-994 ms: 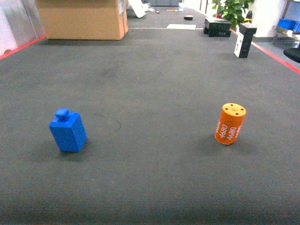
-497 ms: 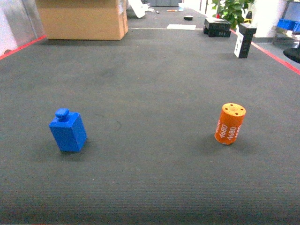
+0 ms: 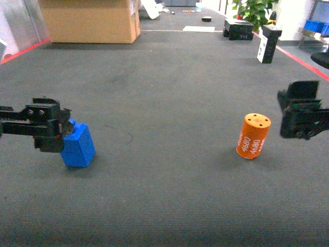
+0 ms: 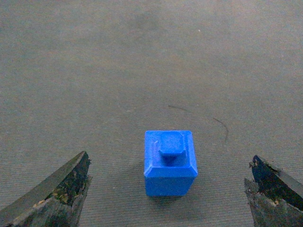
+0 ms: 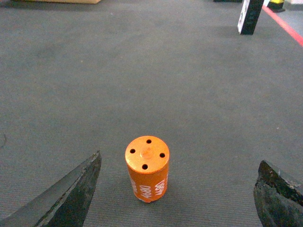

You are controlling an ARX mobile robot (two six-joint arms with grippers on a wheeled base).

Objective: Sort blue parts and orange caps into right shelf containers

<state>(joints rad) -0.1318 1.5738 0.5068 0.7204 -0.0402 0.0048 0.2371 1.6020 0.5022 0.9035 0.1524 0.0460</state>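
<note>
A blue part (image 3: 78,145), a block with a small knob on top, stands on the dark carpet at the left. My left gripper (image 3: 56,128) hovers just left of it and hides its knob in the head view. In the left wrist view the blue part (image 4: 170,163) sits centred between the wide-open fingers of the left gripper (image 4: 169,157). An orange cap (image 3: 253,136) with white digits stands upright at the right. My right gripper (image 3: 297,117) hangs to its right, apart from it. In the right wrist view, the orange cap (image 5: 147,168) lies left of centre of the open right gripper (image 5: 180,159). Blue shelf containers (image 3: 314,25) show partly at the far right.
A large cardboard box (image 3: 90,20) stands at the back left. A black-and-white box (image 3: 268,43), black cases (image 3: 238,29) and a plant (image 3: 254,9) are at the back right. Red floor tape (image 3: 303,60) runs along the right side.
Both arms have come into the head view, the left beside the blue part and the right beside the orange cap. Neither object has moved.
</note>
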